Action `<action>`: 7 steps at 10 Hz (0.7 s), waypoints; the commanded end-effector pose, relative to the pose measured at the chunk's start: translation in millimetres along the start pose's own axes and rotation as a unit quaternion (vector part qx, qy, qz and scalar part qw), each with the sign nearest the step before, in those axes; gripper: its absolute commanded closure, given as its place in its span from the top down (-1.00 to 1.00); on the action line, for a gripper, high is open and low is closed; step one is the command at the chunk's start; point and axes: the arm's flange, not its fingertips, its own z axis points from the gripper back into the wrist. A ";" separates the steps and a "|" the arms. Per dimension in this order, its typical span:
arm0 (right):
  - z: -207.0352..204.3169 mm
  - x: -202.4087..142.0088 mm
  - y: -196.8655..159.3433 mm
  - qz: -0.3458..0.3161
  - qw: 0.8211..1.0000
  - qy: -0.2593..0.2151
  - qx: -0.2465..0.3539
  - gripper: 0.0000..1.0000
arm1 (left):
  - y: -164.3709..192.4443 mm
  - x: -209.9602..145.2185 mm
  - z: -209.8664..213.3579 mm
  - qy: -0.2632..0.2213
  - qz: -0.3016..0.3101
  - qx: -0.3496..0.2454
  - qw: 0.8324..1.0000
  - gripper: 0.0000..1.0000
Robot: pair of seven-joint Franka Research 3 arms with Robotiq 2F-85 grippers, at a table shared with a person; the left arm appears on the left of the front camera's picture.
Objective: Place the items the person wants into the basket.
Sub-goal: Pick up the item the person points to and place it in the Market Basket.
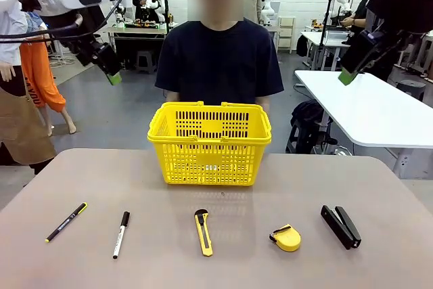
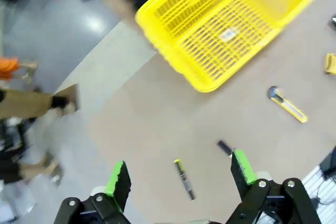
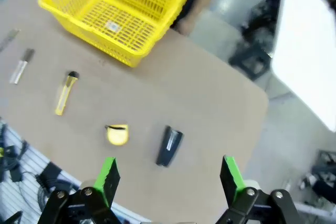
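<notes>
My left tool (image 2: 178, 167) and right tool (image 3: 169, 167) hang high over the tabletop (image 1: 135, 181), fingers spread wide, holding nothing. The yellow basket (image 1: 210, 160) stands at the far side, just before the person (image 1: 220, 59). Nearer me lie the marker (image 1: 121, 233), utility knife (image 1: 203, 232) and tape measure (image 1: 286, 238) — one row, each apart.

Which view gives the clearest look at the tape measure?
Front view: the tape measure lies whole and sharp, near the camera. The right wrist view shows it whole but softer; the left wrist view catches just a yellow sliver at the picture's right edge.
</notes>
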 end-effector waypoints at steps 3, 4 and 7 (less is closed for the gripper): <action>-3.2 -54.2 -123.2 -0.028 0.940 -0.154 0.304 1.00 | 131.9 -50.2 31.4 -0.120 -0.003 -0.288 0.950 1.00; -1.5 -79.8 -159.6 -0.063 0.924 -0.194 0.325 1.00 | 166.4 -74.5 42.2 -0.157 0.032 -0.295 0.942 1.00; 7.1 -158.8 -235.3 -0.131 0.871 -0.280 0.383 1.00 | 234.4 -136.3 63.3 -0.213 0.095 -0.265 0.936 1.00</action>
